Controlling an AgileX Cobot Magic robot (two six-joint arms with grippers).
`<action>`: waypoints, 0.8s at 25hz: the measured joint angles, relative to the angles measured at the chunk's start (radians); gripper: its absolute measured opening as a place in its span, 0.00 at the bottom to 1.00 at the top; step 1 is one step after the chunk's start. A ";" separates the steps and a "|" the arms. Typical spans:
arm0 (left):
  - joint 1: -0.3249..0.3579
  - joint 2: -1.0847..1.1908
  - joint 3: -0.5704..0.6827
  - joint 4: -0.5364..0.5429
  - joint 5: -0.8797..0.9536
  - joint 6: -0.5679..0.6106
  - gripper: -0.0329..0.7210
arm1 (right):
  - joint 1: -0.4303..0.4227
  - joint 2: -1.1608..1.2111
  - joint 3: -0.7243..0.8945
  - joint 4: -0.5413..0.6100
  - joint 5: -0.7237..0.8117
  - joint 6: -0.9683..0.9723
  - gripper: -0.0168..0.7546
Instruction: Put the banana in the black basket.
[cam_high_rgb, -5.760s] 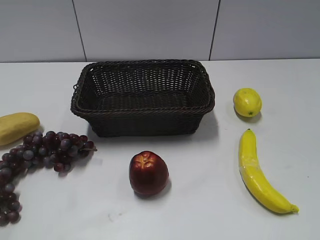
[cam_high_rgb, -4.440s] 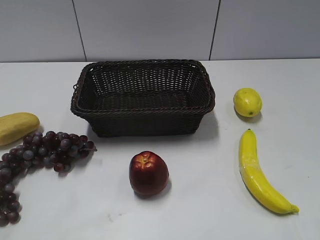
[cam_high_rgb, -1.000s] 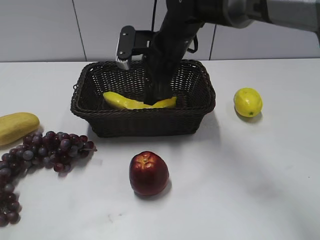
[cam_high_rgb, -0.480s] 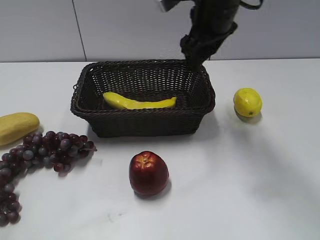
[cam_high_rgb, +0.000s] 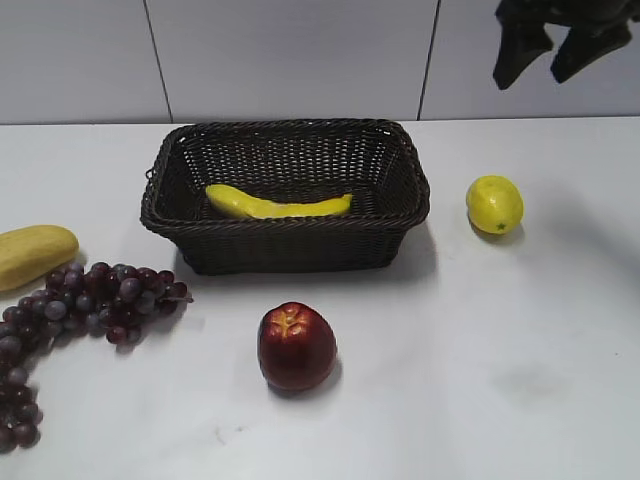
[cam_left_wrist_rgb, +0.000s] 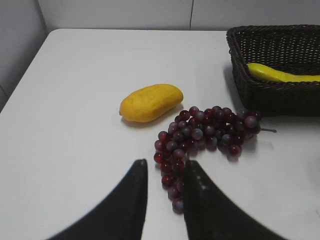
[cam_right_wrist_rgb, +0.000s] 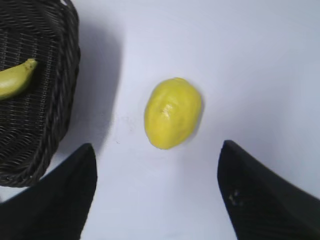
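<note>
So the long, curved bright-yellow banana (cam_high_rgb: 277, 204) is lying flat on the floor of the big dark brown-black woven wicker basket (cam_high_rgb: 287, 258), running left to right, with its pointed tips toward the side walls. The basket has flared sides and a thick braided rim, all tight weave. The banana skin looks smooth and a bit glossy.

The right gripper (cam_high_rgb: 548, 45) is up in the top right corner of the exterior view, high above the white tabletop (cam_high_rgb: 480, 380) and well apart from the banana. Its dark jaws are spread wide with nothing between them. In the right wrist view those jaws frame the small round yellow lemon (cam_right_wrist_rgb: 172, 113), which has a dimpled skin and sits just beside the basket's right wall. One banana tip pokes into that view inside the basket.

The left gripper (cam_left_wrist_rgb: 165, 172) shows only in its own wrist view, low in the picture. Its black jaws are parted by a narrow gap and hold nothing. Just past them lies the bunch of dark red-purple grapes (cam_left_wrist_rgb: 205, 137), round and shiny. The stubby pale-yellow fruit (cam_left_wrist_rgb: 150, 102) with matte skin is near the grapes. A glossy red apple (cam_high_rgb: 296, 346) sits in front of the basket.
</note>
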 joint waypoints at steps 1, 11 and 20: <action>0.000 0.000 0.000 0.000 0.000 0.000 0.36 | -0.018 -0.021 0.022 0.001 0.000 0.001 0.77; 0.000 0.000 0.000 0.000 0.000 0.000 0.36 | -0.102 -0.373 0.444 -0.087 -0.026 0.028 0.77; 0.000 0.000 0.000 0.000 0.000 0.000 0.36 | -0.102 -0.696 0.735 -0.092 -0.074 0.063 0.77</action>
